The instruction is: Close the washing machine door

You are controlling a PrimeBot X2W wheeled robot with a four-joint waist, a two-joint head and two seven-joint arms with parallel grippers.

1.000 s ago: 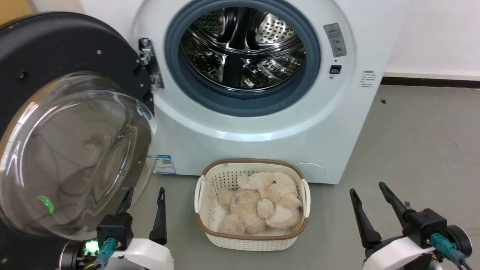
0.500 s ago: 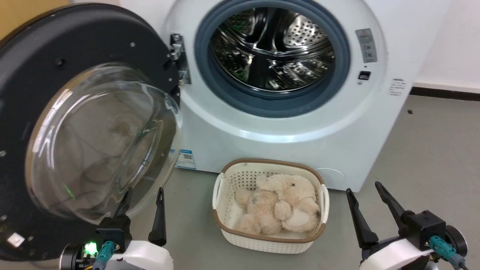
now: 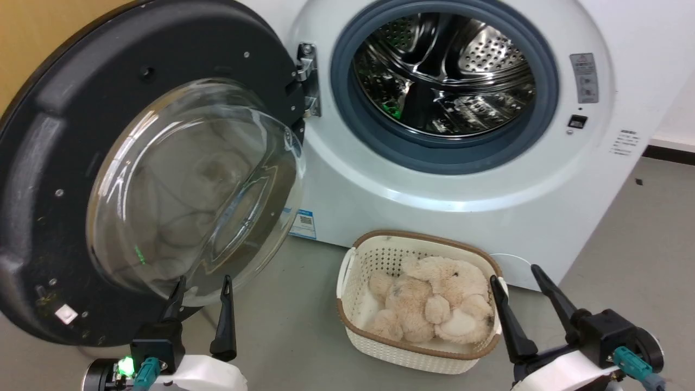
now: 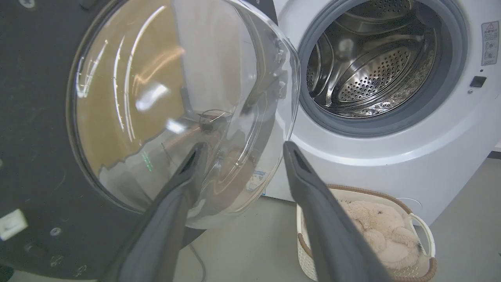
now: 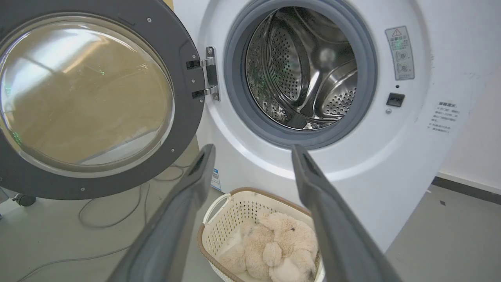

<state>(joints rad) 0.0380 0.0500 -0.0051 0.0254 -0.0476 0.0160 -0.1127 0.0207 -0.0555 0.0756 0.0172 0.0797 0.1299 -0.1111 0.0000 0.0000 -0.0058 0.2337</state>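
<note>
The large round black-rimmed washing machine door is swung wide open at the left of the head view, hinged to the big white front-loading washing machine at upper right. The left claw, lower left below the door, and the right claw, lower right beside the cream perforated basket, are held parted and empty

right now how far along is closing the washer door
Done: nothing yet; the door stands wide open on its hinge, drum exposed. In hand: the left gripper, open, points at the door's glass; contact unclear. The right gripper, open, holds nothing, by the basket. Left: swing the door onto the washer and latch it.
</note>
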